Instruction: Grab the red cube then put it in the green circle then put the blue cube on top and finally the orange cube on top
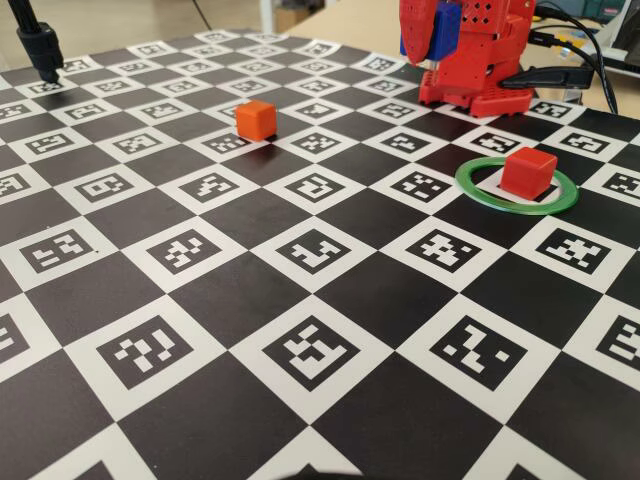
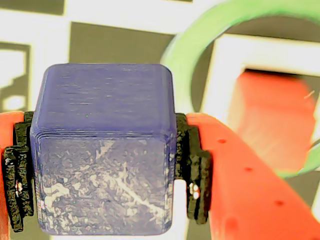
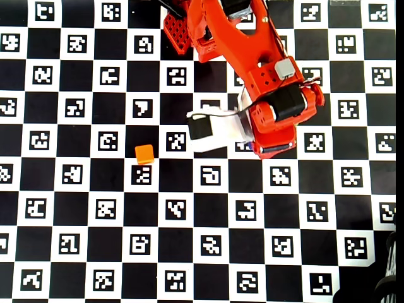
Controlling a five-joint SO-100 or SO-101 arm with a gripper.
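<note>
The blue cube (image 2: 102, 150) fills the wrist view, clamped between the black pads (image 2: 194, 165) of my gripper (image 2: 104, 155), which is shut on it. In the fixed view the blue cube (image 1: 443, 30) hangs high in my gripper (image 1: 435, 40), at the top edge near the arm's base. The red cube (image 1: 527, 170) sits inside the green circle (image 1: 515, 207) on the mat, below and to the right of the held cube. The wrist view shows the red cube (image 2: 272, 120) and green circle (image 2: 200, 35) at the right. The orange cube (image 1: 256, 119) (image 3: 144, 154) stands alone on the mat, left of the arm.
A checkerboard mat with printed markers (image 1: 310, 250) covers the table. The red arm base (image 1: 480, 85) stands at the back right with cables (image 1: 570, 60) beside it. A black stand (image 1: 40, 45) rises at the back left. In the overhead view the arm (image 3: 265, 95) hides the circle.
</note>
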